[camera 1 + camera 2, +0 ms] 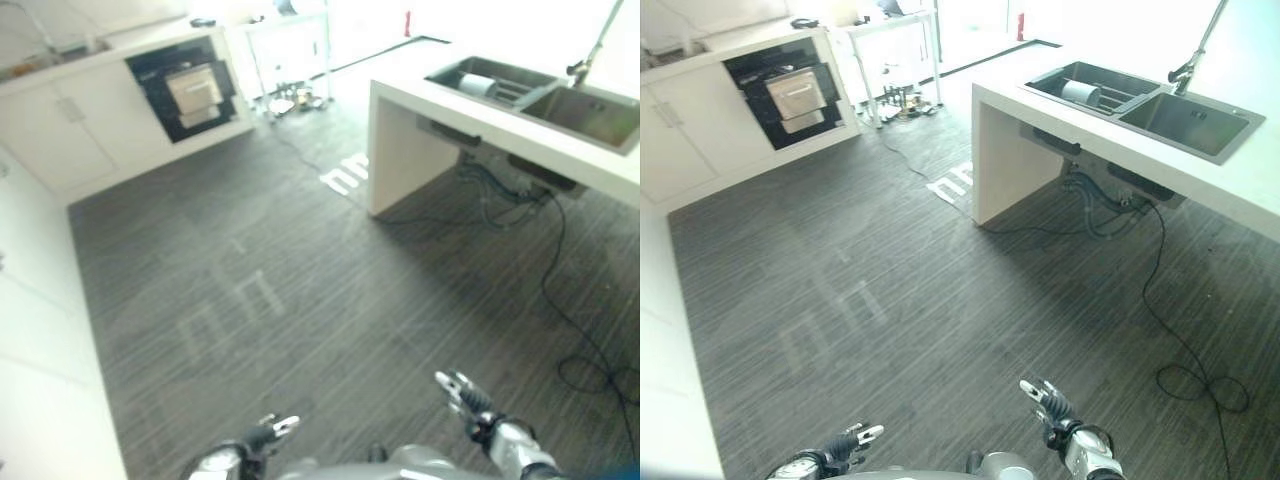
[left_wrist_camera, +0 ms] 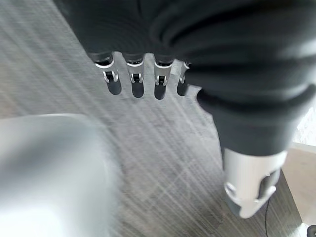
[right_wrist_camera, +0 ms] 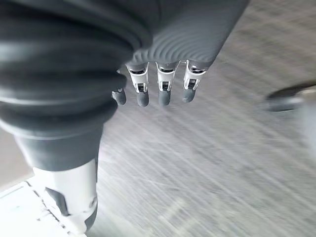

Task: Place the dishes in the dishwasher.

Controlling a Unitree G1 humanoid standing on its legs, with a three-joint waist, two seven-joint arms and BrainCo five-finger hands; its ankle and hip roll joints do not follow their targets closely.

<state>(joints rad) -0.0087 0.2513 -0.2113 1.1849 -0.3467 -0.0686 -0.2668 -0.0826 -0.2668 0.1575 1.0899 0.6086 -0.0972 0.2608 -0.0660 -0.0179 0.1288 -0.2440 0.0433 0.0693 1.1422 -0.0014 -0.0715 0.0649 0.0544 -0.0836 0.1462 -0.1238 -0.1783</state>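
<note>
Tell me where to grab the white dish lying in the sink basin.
Likely the upper rim of the white dish, coming from above: it lies on its side in the left sink basin, whose walls block a sideways approach. Both hands hang open over the floor.

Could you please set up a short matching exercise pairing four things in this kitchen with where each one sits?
Things:
1. dishwasher
2. sink
3. white dish
4. left robot hand

Places:
A. in the basin beside the sink
B. low over the floor, open and empty
C. built into the far cabinets, door open
D. set into the counter, below the tap

Pairs: 1-C, 2-D, 3-A, 4-B
</note>
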